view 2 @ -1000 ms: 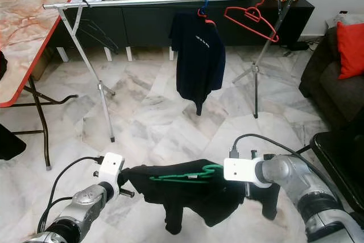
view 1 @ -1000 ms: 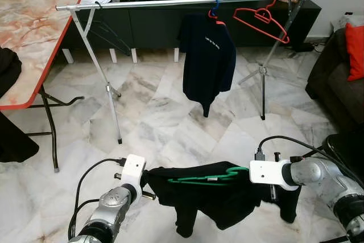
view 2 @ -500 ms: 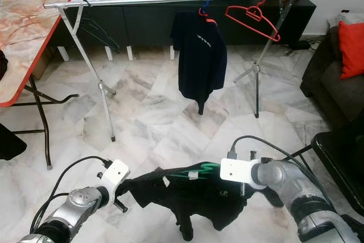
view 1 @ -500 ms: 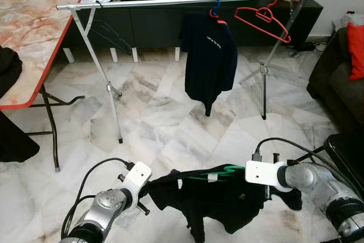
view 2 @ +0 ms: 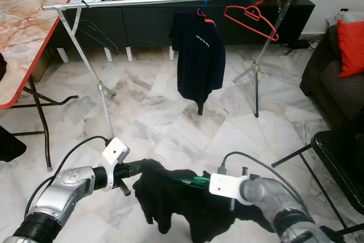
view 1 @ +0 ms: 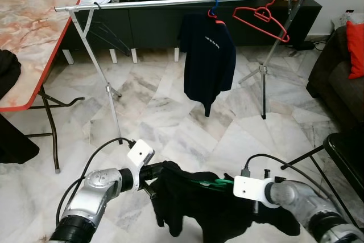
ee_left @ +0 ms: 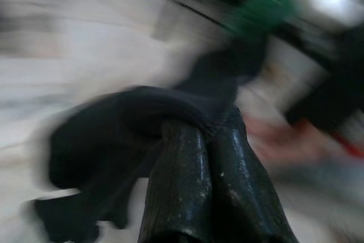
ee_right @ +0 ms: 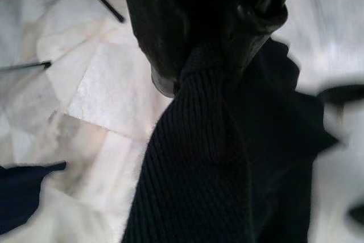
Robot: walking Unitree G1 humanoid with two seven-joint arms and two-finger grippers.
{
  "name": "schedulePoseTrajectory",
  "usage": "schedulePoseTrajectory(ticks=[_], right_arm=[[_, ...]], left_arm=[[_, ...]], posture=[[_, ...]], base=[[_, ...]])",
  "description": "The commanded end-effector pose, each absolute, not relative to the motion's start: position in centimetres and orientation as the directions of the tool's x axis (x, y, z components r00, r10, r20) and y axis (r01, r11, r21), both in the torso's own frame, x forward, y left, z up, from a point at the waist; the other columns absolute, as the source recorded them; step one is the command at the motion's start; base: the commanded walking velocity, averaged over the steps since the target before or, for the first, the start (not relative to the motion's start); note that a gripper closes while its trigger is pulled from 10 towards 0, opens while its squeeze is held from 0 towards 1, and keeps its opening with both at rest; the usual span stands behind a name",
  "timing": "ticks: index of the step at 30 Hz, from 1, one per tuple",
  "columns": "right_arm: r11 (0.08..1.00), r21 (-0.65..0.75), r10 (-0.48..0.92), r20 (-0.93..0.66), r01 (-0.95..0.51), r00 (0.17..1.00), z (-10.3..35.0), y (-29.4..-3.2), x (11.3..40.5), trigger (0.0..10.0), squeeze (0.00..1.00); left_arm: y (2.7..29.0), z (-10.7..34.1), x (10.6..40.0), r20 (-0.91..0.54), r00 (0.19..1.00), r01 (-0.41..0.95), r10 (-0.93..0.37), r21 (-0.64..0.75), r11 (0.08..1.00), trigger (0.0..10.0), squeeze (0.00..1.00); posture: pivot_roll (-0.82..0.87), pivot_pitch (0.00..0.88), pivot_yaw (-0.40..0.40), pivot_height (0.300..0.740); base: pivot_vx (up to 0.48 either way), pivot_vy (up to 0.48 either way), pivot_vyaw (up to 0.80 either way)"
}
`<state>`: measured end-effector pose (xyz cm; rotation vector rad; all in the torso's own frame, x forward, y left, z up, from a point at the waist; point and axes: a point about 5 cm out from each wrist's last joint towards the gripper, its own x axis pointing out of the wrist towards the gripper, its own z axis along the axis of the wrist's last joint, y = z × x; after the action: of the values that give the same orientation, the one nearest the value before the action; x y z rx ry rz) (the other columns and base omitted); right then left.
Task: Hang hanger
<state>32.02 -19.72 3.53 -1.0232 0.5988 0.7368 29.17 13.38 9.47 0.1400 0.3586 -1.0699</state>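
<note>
A black garment (view 1: 193, 203) on a green hanger (view 1: 215, 183) hangs bunched low between my two arms, above the marble floor. My left gripper (view 1: 154, 172) is shut on the garment's left edge; in the left wrist view its fingers (ee_left: 199, 180) pinch black cloth, with the green hanger (ee_left: 261, 12) blurred beyond. My right gripper (view 1: 254, 208) is shut on the garment's right side, its fingers (ee_right: 199, 27) clamped on knitted black fabric (ee_right: 199, 169). Ahead stands a metal clothes rail (view 1: 170, 2) with a navy shirt (view 1: 207, 61) on a blue hanger and a bare red hanger (view 1: 261, 18).
A marble-topped folding table (view 1: 28, 44) with a red edge stands at the left, dark cloth draped over it. A dark sofa with a red cushion (view 1: 355, 49) is at the right, and a black frame (view 1: 344, 149) sits near my right arm. A low black cabinet (view 1: 148, 27) lies behind the rail.
My right gripper has moved lower and my left one higher, and the two have drawn closer together. The garment, earlier stretched flat between them, now sags in a bunch with the hanger mostly buried in cloth.
</note>
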Motion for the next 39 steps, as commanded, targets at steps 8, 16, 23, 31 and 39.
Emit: schedulePoseTrajectory(ticks=[8, 16, 23, 31, 39], right_arm=[[0.566, -0.393, 0.407, -0.631, -0.725, 0.66, 4.0, -16.5, 32.7, 0.0, 0.0], [0.556, -0.41, 0.402, -0.629, -0.723, 0.666, 4.2, -16.1, 33.0, 0.0, 0.0], [0.558, -0.418, 0.408, -0.614, -0.717, 0.676, 4.5, -16.0, 33.3, 0.0, 0.0], [0.325, -0.403, 0.547, -0.657, -0.855, 0.518, 4.5, -15.1, 32.3, 0.0, 0.0], [0.104, -0.271, 0.605, -0.747, -0.957, 0.278, 3.9, -16.3, 30.4, 0.0, 0.0]], left_arm=[[10.1, 10.7, 26.1, -0.319, 0.171, 0.966, -0.932, -0.13, 0.222, 10.0, 0.0], [10.0, 11.4, 25.6, -0.312, 0.142, 0.972, -0.94, -0.137, 0.193, 10.0, 1.0], [10.6, 11.6, 25.0, -0.328, 0.127, 0.969, -0.936, -0.16, 0.187, 10.0, 1.0], [12.3, 11.8, 26.0, -0.369, 0.214, 0.957, -0.905, -0.107, 0.27, 10.0, 1.0], [13.9, 10.5, 26.0, -0.458, 0.238, 0.946, -0.857, -0.092, 0.312, 10.0, 1.0]], posture=[[0.01, 0.119, 0.005, 0.74], [0.01, 0.125, 0.001, 0.74], [0.02, 0.13, -0.002, 0.74], [0.03, 0.131, -0.005, 0.74], [0.03, 0.126, -0.016, 0.74]], base=[[0.0, 0.0, 0.0], [0.0, 0.0, 0.0], [0.0, 0.0, 0.0], [0.0, 0.0, 0.0], [0.0, 0.0, 0.0]])
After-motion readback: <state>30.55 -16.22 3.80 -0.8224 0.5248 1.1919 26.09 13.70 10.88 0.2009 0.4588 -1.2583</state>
